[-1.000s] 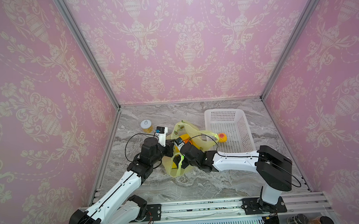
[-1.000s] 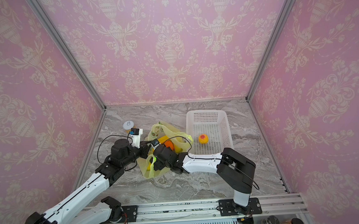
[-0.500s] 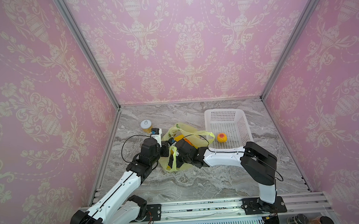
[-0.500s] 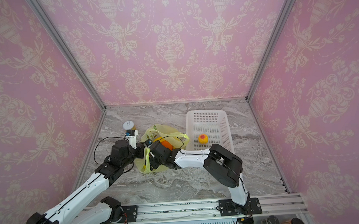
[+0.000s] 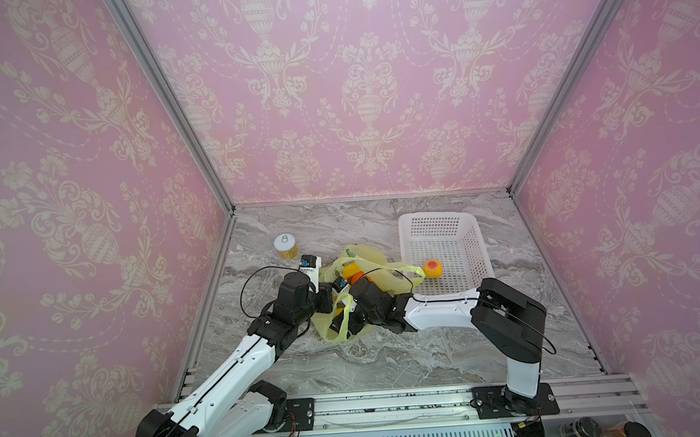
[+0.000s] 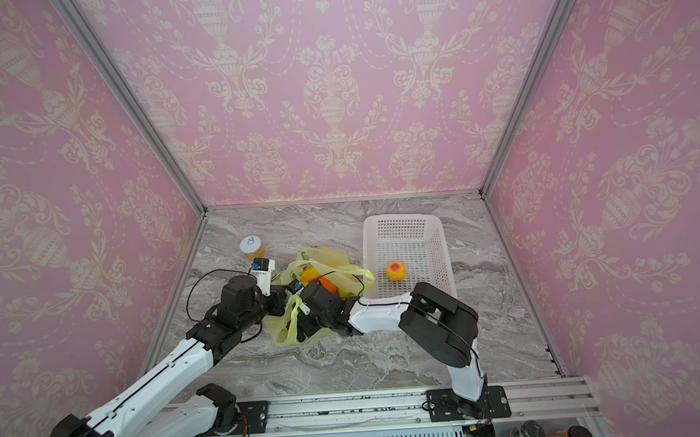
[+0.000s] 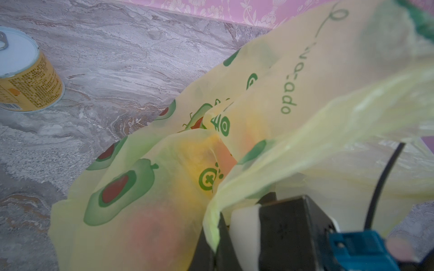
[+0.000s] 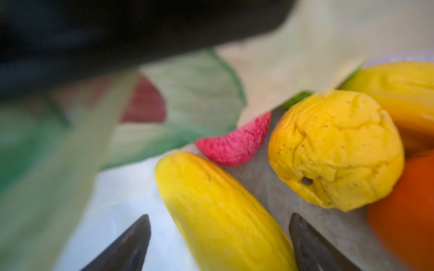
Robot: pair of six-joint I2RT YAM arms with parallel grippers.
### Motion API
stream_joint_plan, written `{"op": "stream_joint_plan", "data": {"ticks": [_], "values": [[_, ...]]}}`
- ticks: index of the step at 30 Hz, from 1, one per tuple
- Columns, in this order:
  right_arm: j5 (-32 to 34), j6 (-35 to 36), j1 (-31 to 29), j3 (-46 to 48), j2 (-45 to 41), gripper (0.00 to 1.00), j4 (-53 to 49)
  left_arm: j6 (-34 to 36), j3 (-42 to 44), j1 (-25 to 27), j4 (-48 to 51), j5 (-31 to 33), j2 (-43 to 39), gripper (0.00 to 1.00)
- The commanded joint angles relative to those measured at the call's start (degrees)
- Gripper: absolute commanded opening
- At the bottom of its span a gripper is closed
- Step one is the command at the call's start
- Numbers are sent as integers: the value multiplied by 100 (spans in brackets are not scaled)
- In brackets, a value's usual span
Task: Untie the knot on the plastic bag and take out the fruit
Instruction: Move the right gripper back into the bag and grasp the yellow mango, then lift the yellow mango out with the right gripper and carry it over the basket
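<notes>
Left wrist view is showing the can [image 7: 25, 75] standing on the marble [image 7: 117, 58] apart from the bag [image 7: 131, 187]. The left gripper [image 7: 217, 232] is pinching a bunched strip of the bag's rim, jaws closed tight on the plastic and holding it up. No knot is showing; the handles [image 5: 393, 270] are lying as loose loops, so the untying is looking finished.

In both top views the bag is sitting mid-table between the two arms, and the right arm is reaching into its mouth. The basket [image 5: 440, 222] is standing to the right with a peach [image 5: 432, 268] lying in it.

Right wrist view is looking inside the bag. The right gripper [image 8: 220, 217] is holding its jaws wide, gripping nothing, with a long yellow fruit [image 8: 218, 187] lying between the fingertips. Its long axis is running straight ahead from the jaws toward a red fruit [image 8: 234, 145], so the fingers are straddling its narrow width. A lemon [image 8: 335, 150] and an orange [image 8: 408, 211] are crowding just beside one finger. The right arm is the nearer, the left being busy with the plastic. Closing here is likely taking the yellow fruit, if that finger is slipping between it and the lemon.
</notes>
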State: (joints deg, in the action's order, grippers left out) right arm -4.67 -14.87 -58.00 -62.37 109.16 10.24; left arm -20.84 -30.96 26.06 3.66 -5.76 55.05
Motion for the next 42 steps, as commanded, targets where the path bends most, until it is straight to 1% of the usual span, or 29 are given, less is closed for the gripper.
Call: {"op": "stream_joint_plan", "data": {"ticks": [1, 5, 7, 10, 11, 12, 13, 14, 16, 20, 23, 28, 32, 35, 39, 42], "values": [[-242, 283, -159, -177, 463, 91, -551, 15, -128, 171, -723, -690, -274, 0], [-125, 317, -185, -434, 820, 87, -727, 0, -121, 171, -726, -704, -327, 0], [-28, 359, -211, -715, 960, 86, -859, 1, -123, 171, -728, -723, -336, 0], [193, 453, -306, -803, 1037, 84, -1006, -8, -121, 171, -726, -726, -337, 0], [241, 475, -334, -795, 1020, 83, -1017, -8, -121, 171, -726, -733, -337, 0], [247, 493, -356, -786, 988, 79, -1015, -8, -119, 171, -726, -734, -341, 0], [244, 509, -368, -769, 959, 74, -1024, -8, -121, 171, -726, -725, -350, 0], [262, 519, -379, -751, 913, 65, -1028, 1, -121, 165, -718, -716, -350, 0], [341, 514, -388, -701, 827, 54, -1050, 1, -121, 171, -702, -690, -354, 0], [491, 487, -388, -540, 533, 45, -1039, 10, -125, 168, -691, -661, -372, 0], [627, 404, -379, -188, 218, 35, -977, 10, -119, 169, -691, -662, -372, 0], [736, 215, -335, 110, -421, 30, -908, -2, -121, 171, -691, -670, -372, 0], [820, 110, -339, 531, -1247, 23, -761, -1, -108, 171, -697, -668, -377, 0], [896, 55, -341, 923, -1928, 21, -604, -10, -116, 171, -708, -681, -355, 0], [802, 20, -343, 1390, -2751, 19, -365, -17, -112, 171, -718, -692, -324, 0], [835, -24, -337, 1613, -3298, 17, -354, -20, -113, 171, -718, -692, -313, 0]]}}
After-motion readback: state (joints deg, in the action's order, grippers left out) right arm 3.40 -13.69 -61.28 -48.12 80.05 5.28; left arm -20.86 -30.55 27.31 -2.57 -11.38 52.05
